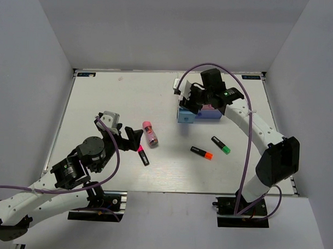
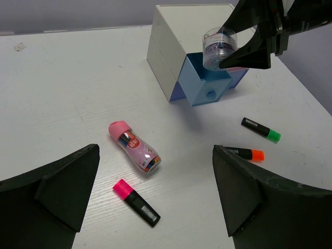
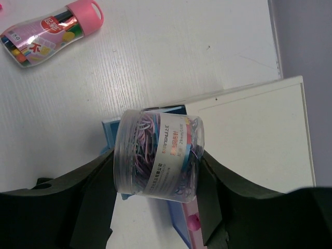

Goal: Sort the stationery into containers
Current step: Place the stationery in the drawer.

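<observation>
My right gripper is shut on a clear round tub of coloured paper clips and holds it just above the open blue drawer of the white organiser. The tub and blue drawer also show in the left wrist view. A pink drawer sits beside the blue one. My left gripper is open and empty, above the pink-ended marker. The pink-capped cylinder lies just beyond it. The orange-ended marker and green-ended marker lie to the right.
The organiser stands at the back right of the white table. Grey walls close in the table on three sides. The right arm reaches over the table's right side, past the green marker and orange marker.
</observation>
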`<state>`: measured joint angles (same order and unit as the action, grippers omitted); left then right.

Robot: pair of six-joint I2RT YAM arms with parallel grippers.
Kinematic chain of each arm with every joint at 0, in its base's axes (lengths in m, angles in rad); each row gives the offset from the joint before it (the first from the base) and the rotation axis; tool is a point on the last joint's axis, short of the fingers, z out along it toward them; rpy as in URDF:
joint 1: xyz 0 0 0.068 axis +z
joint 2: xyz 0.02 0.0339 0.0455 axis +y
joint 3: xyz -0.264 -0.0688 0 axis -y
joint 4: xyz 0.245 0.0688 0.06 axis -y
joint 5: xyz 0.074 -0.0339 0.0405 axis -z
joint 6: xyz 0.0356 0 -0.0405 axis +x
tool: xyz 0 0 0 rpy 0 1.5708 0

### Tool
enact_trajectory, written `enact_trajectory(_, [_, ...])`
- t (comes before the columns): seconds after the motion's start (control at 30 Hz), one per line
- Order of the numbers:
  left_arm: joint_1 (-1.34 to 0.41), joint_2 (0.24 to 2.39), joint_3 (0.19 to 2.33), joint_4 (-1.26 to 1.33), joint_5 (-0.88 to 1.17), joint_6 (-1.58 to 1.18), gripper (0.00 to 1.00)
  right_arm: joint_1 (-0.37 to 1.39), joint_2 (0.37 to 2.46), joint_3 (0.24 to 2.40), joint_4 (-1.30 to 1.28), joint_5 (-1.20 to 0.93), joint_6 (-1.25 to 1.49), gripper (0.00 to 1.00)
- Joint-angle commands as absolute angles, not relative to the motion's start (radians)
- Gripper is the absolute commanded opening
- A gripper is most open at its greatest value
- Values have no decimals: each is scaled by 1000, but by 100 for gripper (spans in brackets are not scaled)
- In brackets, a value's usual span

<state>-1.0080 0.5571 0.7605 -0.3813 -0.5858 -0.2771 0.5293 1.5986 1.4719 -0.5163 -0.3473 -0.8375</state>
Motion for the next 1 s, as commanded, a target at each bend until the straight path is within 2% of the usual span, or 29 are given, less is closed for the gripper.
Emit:
enact_trajectory(0.0, [-1005, 558, 755, -373, -574, -267, 100, 508, 1606, 1548, -523, -405, -871, 54])
enact_trajectory(0.2, [-1005, 558, 755, -373, -574, -267, 100, 483, 1635, 1572, -589, -460, -894, 56])
enact_trajectory(0.23, [-1005, 558, 755, -373, -574, -267, 100, 483, 1644, 1575, -612, -463, -897, 61])
enact_trajectory(0.47, [-1005, 558, 755, -373, -565, -267, 100, 469, 1669, 1601, -670, -462, -920, 81])
enact_trajectory(0.53, [-1005, 558, 755, -373, -565, -267, 100, 472, 1664, 1594, -661, -459, -911, 85])
enact_trajectory(0.67, [-1005, 558, 755, -373, -565, -267, 100, 466, 1646, 1591, -625, -463, -881, 85])
enact_trajectory(0.73, [-1005, 558, 755, -373, -565, -267, 100, 468, 1619, 1574, -605, -475, -862, 79])
enact_trajectory(0.8, [-1005, 558, 755, -373, -565, -267, 100, 466, 1580, 1537, -575, -520, -854, 60])
enact_trajectory(0.83, [-1005, 558, 755, -373, -554, -258, 100, 468, 1551, 1528, -569, -538, -868, 47])
enact_trajectory(0.87, [-1005, 567, 755, -373, -554, -258, 100, 462, 1525, 1507, -568, -581, -877, 22])
enact_trajectory(0.9, [-1005, 568, 755, -364, -554, -258, 98, 465, 1502, 1496, -566, -589, -882, 11])
enact_trajectory(0.93, [-1005, 568, 755, -364, -554, -258, 97, 465, 1496, 1462, -571, -595, -888, 0])
enact_trajectory(0.97, [-1005, 578, 755, -364, -543, -258, 95, 468, 1480, 1453, -583, -613, -919, 0])
